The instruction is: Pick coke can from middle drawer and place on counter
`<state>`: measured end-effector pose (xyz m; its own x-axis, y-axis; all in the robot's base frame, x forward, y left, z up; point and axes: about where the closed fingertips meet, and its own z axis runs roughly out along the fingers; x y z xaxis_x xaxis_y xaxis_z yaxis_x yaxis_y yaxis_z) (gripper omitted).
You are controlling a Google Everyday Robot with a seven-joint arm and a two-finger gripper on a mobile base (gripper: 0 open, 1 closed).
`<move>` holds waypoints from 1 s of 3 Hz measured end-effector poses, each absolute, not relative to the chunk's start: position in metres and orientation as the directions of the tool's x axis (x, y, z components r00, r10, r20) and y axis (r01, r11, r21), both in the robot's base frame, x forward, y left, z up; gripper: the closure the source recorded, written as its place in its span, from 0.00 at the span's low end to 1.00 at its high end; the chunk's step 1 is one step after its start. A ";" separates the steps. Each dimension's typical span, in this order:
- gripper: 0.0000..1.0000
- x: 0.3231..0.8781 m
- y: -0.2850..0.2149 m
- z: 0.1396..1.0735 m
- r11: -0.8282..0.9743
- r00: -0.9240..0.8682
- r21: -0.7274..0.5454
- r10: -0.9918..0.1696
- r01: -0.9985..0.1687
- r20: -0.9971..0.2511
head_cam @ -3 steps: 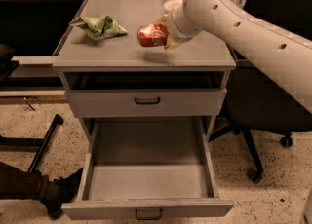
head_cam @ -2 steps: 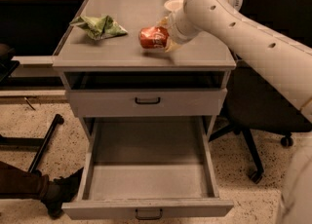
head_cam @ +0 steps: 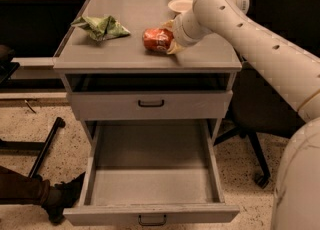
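At the left of the counter (head_cam: 125, 56) lies a crumpled green bag (head_cam: 101, 26), untouched. Below, the middle drawer (head_cam: 190, 213) stands pulled fully out and bare inside, with the closed top drawer (head_cam: 150, 105) above it. So the picking half of the task looks finished. Right of centre on the countertop is the coke can (head_cam: 156, 39), tipped on its side. The gripper (head_cam: 168, 38) is clamped on the can's right end, one pale finger above it and one below. Compared with a second ago, the can has sunk a little and drifted slightly toward the front edge, the arm (head_cam: 260, 44) lowering with it. It now seems to rest on the surface, though I cannot say for certain that no gap is left under it. Just behind the wrist sits a small white bowl (head_cam: 179, 5), clear of the can. If the can is indeed down, what is left is to let go and draw back without rolling it.
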<state>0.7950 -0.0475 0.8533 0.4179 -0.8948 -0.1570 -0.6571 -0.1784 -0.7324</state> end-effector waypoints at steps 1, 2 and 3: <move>0.81 0.795 -0.047 0.853 -0.178 0.418 -0.732 -0.895 -0.657 -0.157; 0.58 0.795 -0.047 0.853 -0.178 0.418 -0.732 -0.895 -0.657 -0.157; 0.35 0.795 -0.047 0.853 -0.178 0.418 -0.732 -0.895 -0.657 -0.157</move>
